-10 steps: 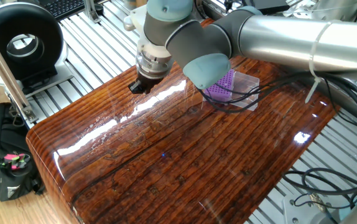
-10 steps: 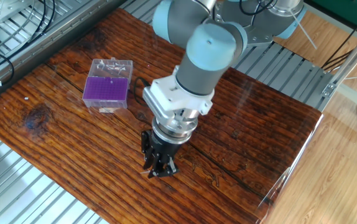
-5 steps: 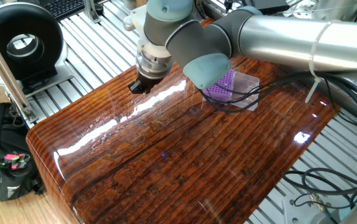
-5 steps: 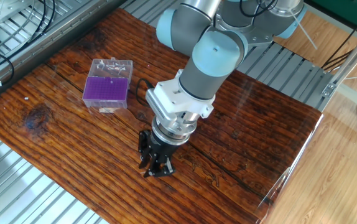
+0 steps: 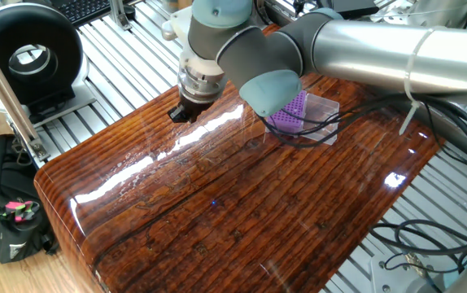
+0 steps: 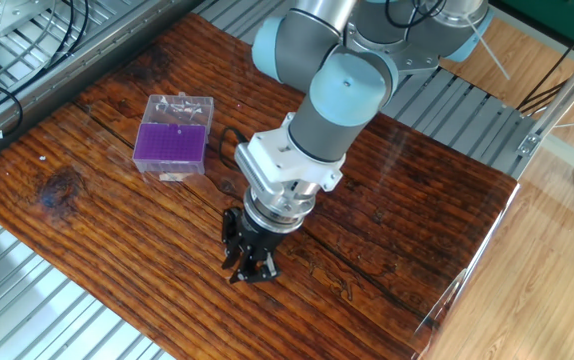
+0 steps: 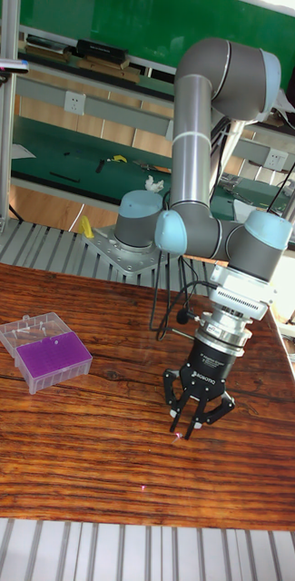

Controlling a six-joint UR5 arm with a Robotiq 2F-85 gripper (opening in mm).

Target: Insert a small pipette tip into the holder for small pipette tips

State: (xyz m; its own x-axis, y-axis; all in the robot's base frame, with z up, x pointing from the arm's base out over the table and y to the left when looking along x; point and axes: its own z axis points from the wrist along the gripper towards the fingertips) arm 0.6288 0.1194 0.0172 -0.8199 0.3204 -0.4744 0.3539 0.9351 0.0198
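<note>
The holder for small pipette tips (image 6: 171, 143) is a purple block with a clear box part, and it lies flat on the wooden table. It also shows in the tall fixed view as the holder (image 7: 53, 356) at the left, and in the cam 036422060909 view as the holder (image 5: 292, 114) half hidden behind the arm's wrist. My gripper (image 6: 248, 272) points down just above the wood, well to the right of the holder. The gripper (image 7: 185, 427) has its fingers drawn together. A thin pale sliver at their ends looks like the small pipette tip (image 6: 234, 280). The gripper (image 5: 181, 115) hangs close above the table.
The dark wooden table (image 6: 387, 230) rests on a ribbed aluminium frame (image 5: 128, 57). A black round device (image 5: 28, 57) stands at the far left. A black bag (image 5: 6, 212) lies on the floor. Cables (image 5: 429, 236) hang at the right.
Over the first half second the gripper shifted slightly left and the wrist leaned a little to the right. Since then nothing has visibly moved.
</note>
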